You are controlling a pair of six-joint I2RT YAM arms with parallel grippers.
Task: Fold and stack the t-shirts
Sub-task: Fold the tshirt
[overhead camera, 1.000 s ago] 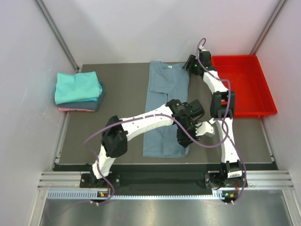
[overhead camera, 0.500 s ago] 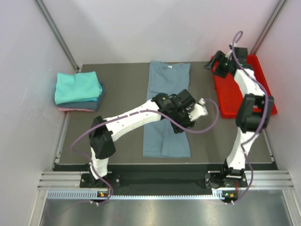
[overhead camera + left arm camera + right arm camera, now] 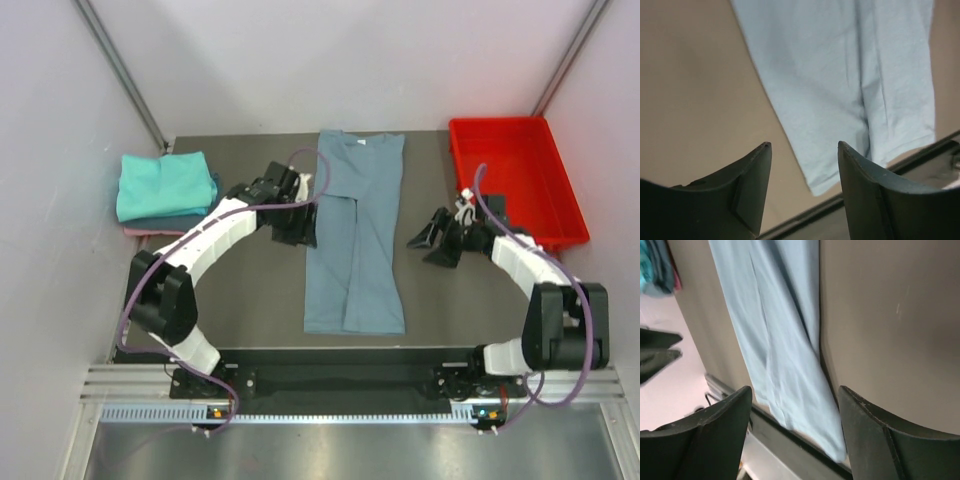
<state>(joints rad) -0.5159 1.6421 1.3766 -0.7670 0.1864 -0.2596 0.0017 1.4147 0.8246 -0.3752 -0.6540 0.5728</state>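
Grey-blue t-shirt flat between both sets of fingers, sides folded in to long strip (lengthwise fold looks done). Left gripper spread, empty; right gripper likewise. Remaining: cross-folds, then transfer to teal-topped stack, well beyond left fingers.

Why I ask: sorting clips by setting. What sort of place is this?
Probably a robot lab cell: bare white walls box in a grey mat, and the left arm and right arm are mounted on a metal rail.

Tbl w/ grey-blue tee centre, tee stack L, red tray R.
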